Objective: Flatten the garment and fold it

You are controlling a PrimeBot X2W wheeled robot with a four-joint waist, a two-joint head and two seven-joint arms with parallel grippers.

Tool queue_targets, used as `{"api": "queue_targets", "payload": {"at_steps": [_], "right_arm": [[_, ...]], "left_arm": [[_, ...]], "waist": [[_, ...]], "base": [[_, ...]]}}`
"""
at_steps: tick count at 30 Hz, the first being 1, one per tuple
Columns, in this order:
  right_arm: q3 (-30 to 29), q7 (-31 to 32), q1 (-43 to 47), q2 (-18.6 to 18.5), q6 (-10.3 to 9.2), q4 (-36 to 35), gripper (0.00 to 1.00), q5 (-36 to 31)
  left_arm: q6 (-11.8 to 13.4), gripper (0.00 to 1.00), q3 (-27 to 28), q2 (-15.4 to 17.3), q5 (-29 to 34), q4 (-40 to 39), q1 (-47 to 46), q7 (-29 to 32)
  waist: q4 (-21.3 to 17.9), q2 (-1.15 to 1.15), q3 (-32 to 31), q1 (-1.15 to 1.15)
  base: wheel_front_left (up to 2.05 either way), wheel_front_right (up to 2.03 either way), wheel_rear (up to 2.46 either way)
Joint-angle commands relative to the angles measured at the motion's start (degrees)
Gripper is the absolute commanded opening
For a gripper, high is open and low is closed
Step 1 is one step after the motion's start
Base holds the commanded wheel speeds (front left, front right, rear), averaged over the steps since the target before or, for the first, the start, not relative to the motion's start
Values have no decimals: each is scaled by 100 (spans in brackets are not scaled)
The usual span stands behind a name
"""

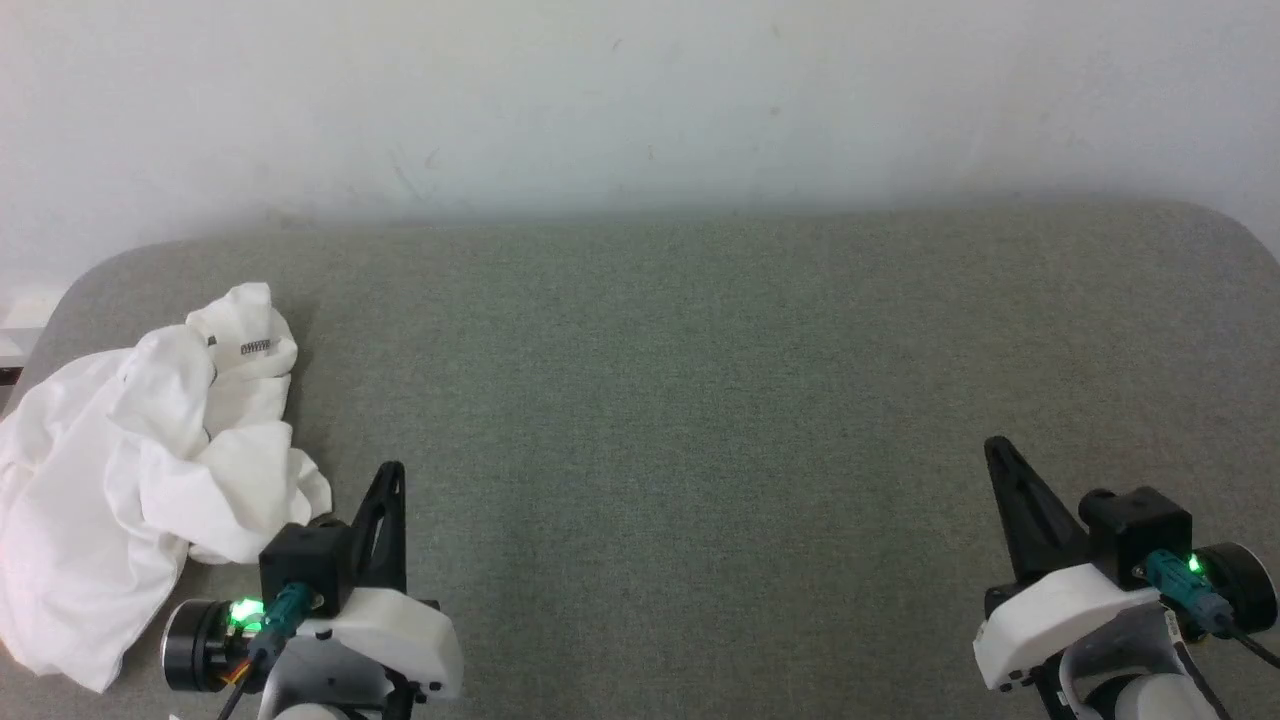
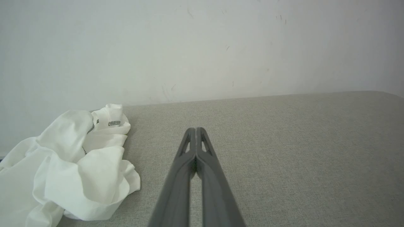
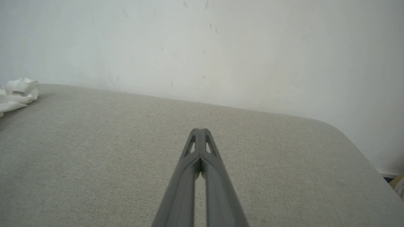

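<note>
White thin garment, crumpled, heaped

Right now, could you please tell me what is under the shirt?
The crumpled shirt rests on the grey table. Whatever else may lie beneath its folds is covered and cannot be seen.

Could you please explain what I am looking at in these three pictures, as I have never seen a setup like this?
It is a two-armed robot. One picture comes from a camera on its head, looking down at a grey fabric-covered surface by a white wall; the other two come from cameras on its wrists, looking along each arm's dark two-fingered tool. The left tool and right tool are both shut and hold nothing. A crumpled white garment lies at the robot's left, not yet flattened or folded.
</note>
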Motion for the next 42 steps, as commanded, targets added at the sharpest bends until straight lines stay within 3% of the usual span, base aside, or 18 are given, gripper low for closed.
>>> {"api": "queue_targets", "payload": {"at_steps": [1,2,26,42], "right_arm": [[3,3,-60,17,-12,-18,0,-43],[-2,-1,0,0,0,0,100,1],[-288,-248,26,1,-2,155,100,274],[-309,-428,1,3,-3,227,100,341]], "left_arm": [[38,0,24,-15,36,14,-72,-1],[0,100,0,0,0,0,0,-1],[-34,100,30,-1,-60,-95,113,-248],[-28,100,62,-3,-166,-158,166,-428]], "waist": [[0,0,0,0],[0,0,0,0],[32,0,22,0],[323,0,93,0]], "base": [[0,0,0],[0,0,0],[0,0,0],[0,0,0]]}}
